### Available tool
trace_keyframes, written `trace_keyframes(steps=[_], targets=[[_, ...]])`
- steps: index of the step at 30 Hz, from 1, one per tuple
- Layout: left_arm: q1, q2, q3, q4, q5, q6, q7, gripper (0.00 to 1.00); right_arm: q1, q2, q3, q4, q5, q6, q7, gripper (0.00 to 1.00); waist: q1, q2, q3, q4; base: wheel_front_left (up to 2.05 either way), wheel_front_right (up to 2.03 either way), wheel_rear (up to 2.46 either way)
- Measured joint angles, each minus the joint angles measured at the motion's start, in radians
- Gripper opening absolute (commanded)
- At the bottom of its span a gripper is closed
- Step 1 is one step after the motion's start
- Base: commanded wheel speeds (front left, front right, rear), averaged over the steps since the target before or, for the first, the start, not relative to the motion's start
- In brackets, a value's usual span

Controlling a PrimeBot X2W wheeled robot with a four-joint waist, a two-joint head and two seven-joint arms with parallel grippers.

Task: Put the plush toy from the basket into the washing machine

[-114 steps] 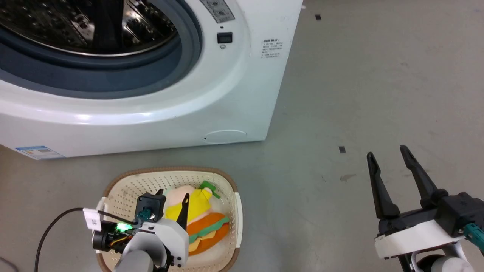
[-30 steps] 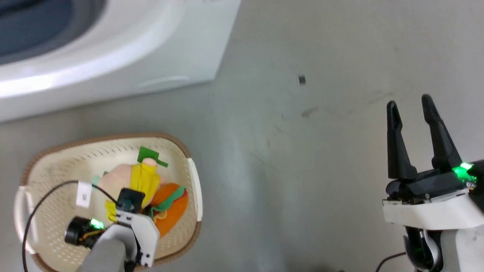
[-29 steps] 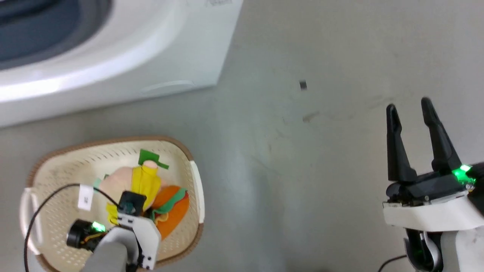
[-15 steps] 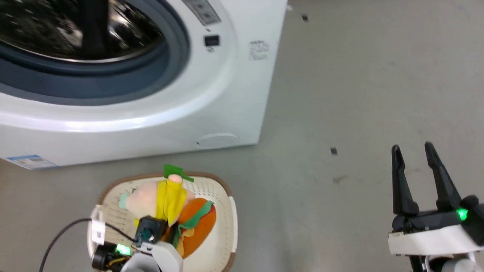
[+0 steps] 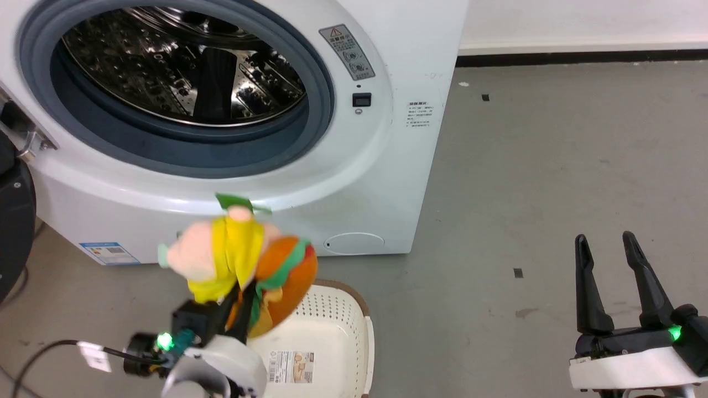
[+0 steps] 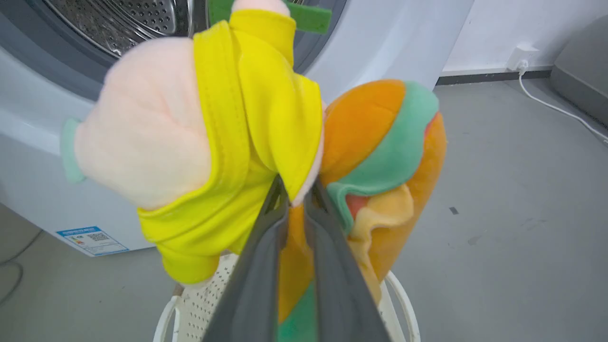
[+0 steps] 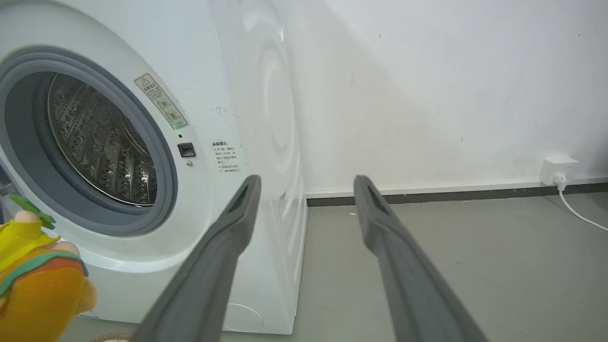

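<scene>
The left claw (image 6: 294,190) is shown clamped on the plush toy (image 5: 238,254), which is pinched where the yellow figure meets the orange burger cushion. The toy is held in the air above the basket (image 5: 354,315), which is seen on the floor (image 5: 553,166) beneath the claw. Beyond the fingertips, the washing machine (image 5: 381,182) is presented with its porthole uncovered and its steel drum (image 5: 182,72) exposed. Well apart to the right, the right claw (image 5: 604,237) is held with its fingers spread.
</scene>
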Motion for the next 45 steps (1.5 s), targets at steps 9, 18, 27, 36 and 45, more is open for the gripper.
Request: trace_keyframes(steps=[9,18,27,36,45], targets=[[-0.042,0.056,0.122,-0.244,-0.062,0.012,0.011,0.0,-0.011,0.0,0.01,-0.013,0.011,0.0,0.0,1.0,0.0001,0.0,0.074,-0.025,0.0,0.0,0.0],[-0.28,0.164,0.224,-0.337,-0.119,0.024,0.173,0.0,-0.072,0.0,0.012,-0.03,0.032,0.0,0.0,1.0,0.0002,-0.0001,0.207,-0.078,0.0,0.0,0.0],[-0.599,0.35,0.232,-0.297,-0.081,-0.012,0.394,0.0,-0.129,0.0,0.021,-0.037,0.065,0.0,0.0,1.0,0.0003,0.0,0.376,-0.147,0.0,0.0,0.0],[-0.949,0.478,0.104,-0.123,0.028,-0.094,0.587,0.0,-0.17,0.0,0.034,-0.046,0.123,0.0,0.0,1.0,0.0005,0.0,0.524,-0.218,0.0,0.0,0.0],[-1.188,0.503,0.04,0.098,0.056,-0.118,0.635,0.0,-0.203,0.0,0.053,-0.073,0.198,0.0,0.0,1.0,0.0005,-0.0001,0.632,-0.27,0.0,0.0,0.0]])
